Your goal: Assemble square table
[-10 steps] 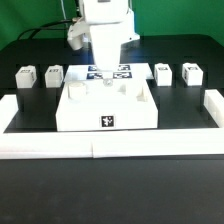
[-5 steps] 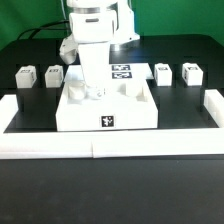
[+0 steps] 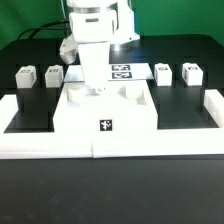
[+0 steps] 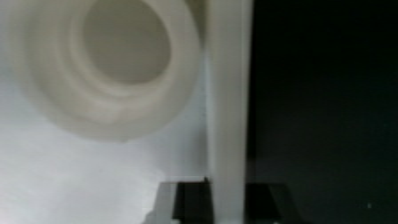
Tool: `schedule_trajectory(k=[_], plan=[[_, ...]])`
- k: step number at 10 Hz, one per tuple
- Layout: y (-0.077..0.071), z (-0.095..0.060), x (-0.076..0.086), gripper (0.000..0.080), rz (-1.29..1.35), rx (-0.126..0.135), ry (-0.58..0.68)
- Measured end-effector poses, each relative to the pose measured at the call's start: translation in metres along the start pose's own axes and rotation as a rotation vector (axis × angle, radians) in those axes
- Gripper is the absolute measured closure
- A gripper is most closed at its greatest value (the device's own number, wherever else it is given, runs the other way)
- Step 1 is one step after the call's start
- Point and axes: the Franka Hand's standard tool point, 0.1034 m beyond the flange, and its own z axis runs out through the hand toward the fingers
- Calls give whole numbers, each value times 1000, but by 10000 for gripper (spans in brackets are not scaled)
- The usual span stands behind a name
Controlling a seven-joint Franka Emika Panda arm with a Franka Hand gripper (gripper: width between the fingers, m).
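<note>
Black worktop (image 3: 30, 110) with a green backdrop (image 3: 180, 15) behind, and a low white border wall (image 3: 60, 148) along the front and both sides. The tabletop (image 3: 125, 108) lay flat mid-worktop, its front edge right up against the front stretch of the border wall. The gripper (image 3: 97, 90) was straight down on the tabletop's far part, toward the exterior view's left, at or touching the surface. In the wrist view the tabletop (image 4: 71, 150) filled most of the frame, blurred, with a round recess (image 4: 107, 60) and a raised white edge running down to the dark gripper (image 4: 214, 205). I could not tell whether the gripper was clamped on that edge or loose. Four legs stood in a row behind the tabletop, apart from it: far-left leg (image 3: 27, 76) and near-left leg (image 3: 53, 74) on the exterior view's left, near-right leg (image 3: 163, 73) and far-right leg (image 3: 190, 73) on its right. The marker board (image 3: 122, 71) lay flat between the two pairs, partly hidden by the arm. For labels, a black-and-white tag (image 3: 106, 125) sat on the tabletop's front edge, with similar tags on the legs and marker board; all were patterns only, too small to read. Versus half a second earlier, the tabletop had not moved, and the gripper kept its spot on the far-left part. The legs were unchanged.
</note>
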Motion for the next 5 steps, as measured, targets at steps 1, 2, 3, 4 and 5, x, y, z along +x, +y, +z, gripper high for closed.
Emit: schedule_trajectory(k=[1, 2, 3, 4, 5], plan=[[0, 0, 0, 742, 0, 0, 0], [0, 0, 0, 742, 0, 0, 0], [0, 0, 0, 742, 0, -1, 0], [0, 0, 0, 742, 0, -1, 0], [0, 0, 0, 742, 0, -1, 0]])
